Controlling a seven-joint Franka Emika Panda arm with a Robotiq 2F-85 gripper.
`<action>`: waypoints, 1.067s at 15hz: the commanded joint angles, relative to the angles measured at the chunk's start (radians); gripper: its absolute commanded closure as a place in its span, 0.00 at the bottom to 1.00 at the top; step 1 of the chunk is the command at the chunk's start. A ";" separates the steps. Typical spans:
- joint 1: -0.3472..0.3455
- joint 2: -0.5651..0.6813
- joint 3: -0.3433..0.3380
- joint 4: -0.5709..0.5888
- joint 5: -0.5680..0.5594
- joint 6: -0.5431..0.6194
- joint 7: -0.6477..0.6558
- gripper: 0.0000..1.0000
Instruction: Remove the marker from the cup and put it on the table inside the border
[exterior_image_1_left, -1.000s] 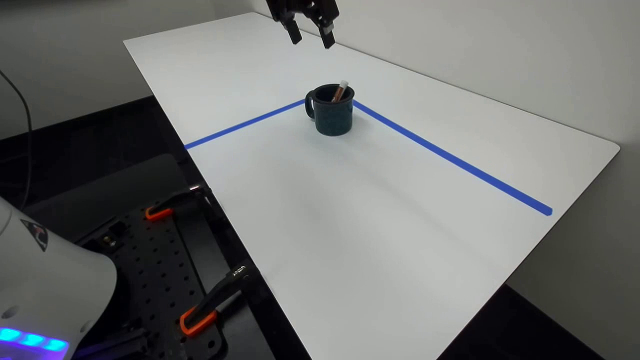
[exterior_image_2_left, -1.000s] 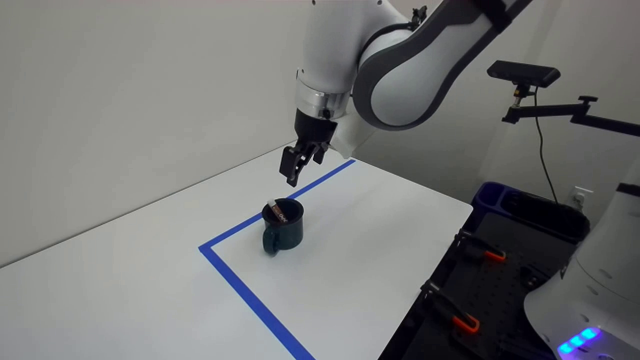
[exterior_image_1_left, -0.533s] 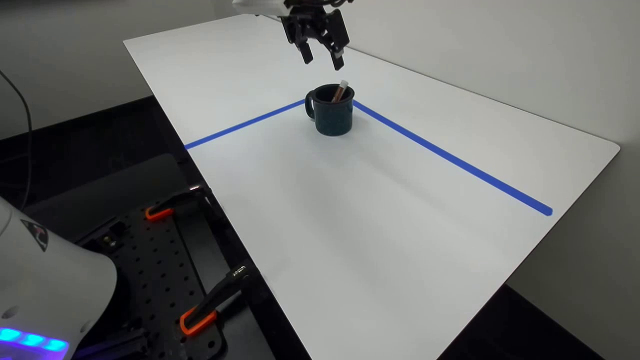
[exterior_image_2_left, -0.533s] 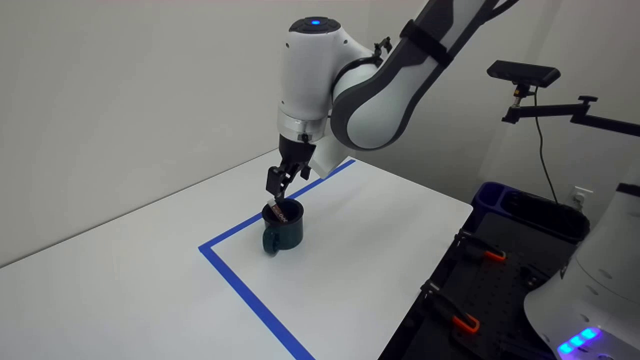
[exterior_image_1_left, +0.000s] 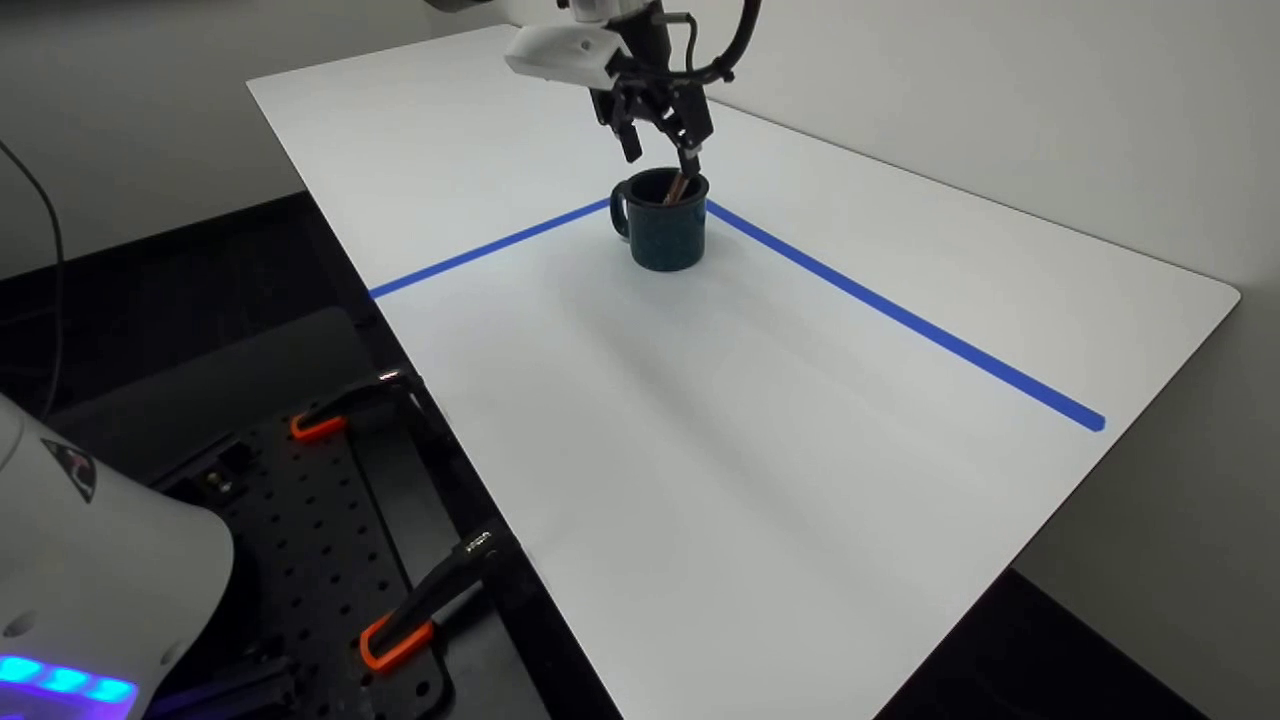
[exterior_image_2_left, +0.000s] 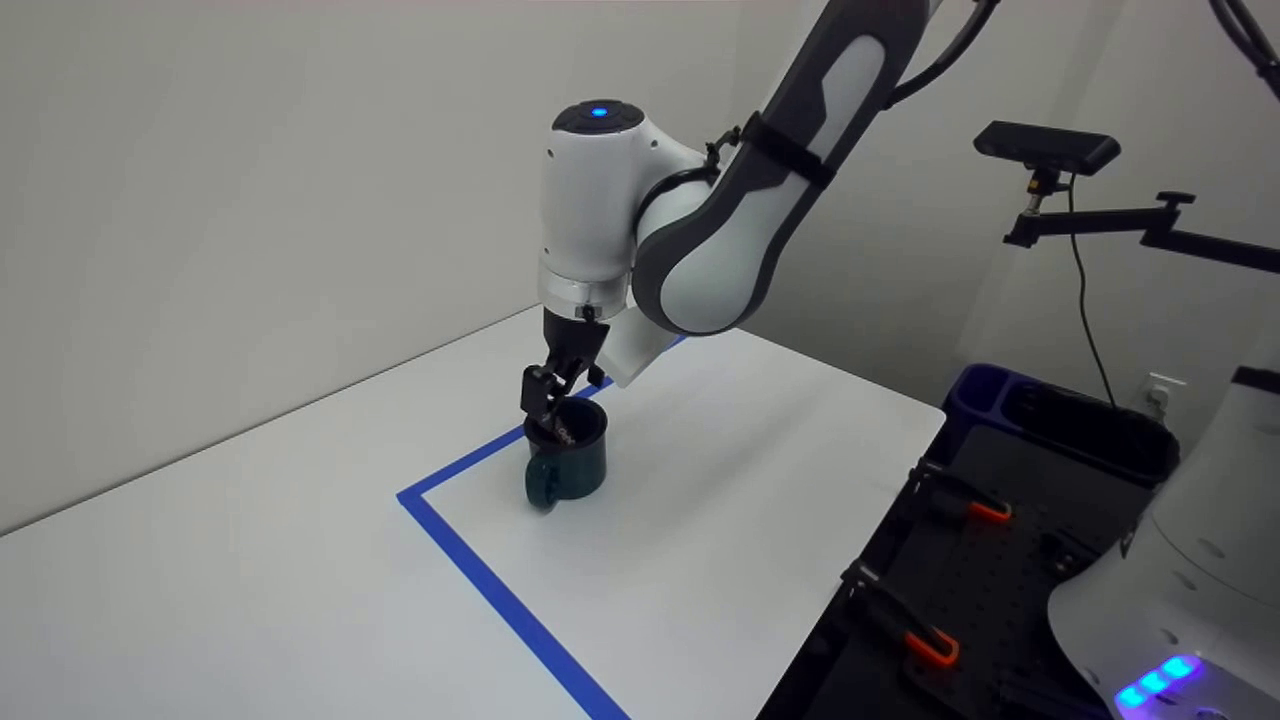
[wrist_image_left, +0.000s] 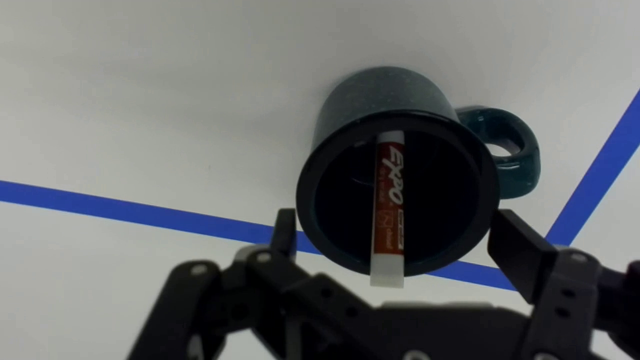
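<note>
A dark blue-green cup (exterior_image_1_left: 668, 240) stands upright on a white counter (exterior_image_1_left: 720, 430), just inside a corner of the border (exterior_image_2_left: 520, 612), which is blue tape. Its handle (wrist_image_left: 522, 175) points toward one tape line. The marker (wrist_image_left: 389, 200), red-brown with pale ends, is in the cup, leaning across its mouth toward the other line; it seems too long to sink inside. One pale end pokes past the cup's rim, and that looks like the natural place to take hold. Over the cup hangs the black tool (exterior_image_1_left: 661, 161), spread wide and holding nothing. In the wrist view its two fingers (wrist_image_left: 522, 255) flank the cup's mouth, with the marker between them and a gap on each side. I judge the wide spread is meant to let them straddle the marker before squeezing. From where I stand, one finger hides the marker's tip, and I cannot tell whether the tool touches the cup's rim. The marker has not yet left the cup; its likely goal is the counter beside the cup, within the border.
</note>
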 joint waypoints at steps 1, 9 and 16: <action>0.020 0.033 -0.015 0.030 -0.020 0.016 0.031 0.20; 0.033 0.060 -0.022 0.046 -0.021 0.019 0.039 0.41; 0.035 0.093 -0.019 0.067 -0.016 0.015 0.028 0.54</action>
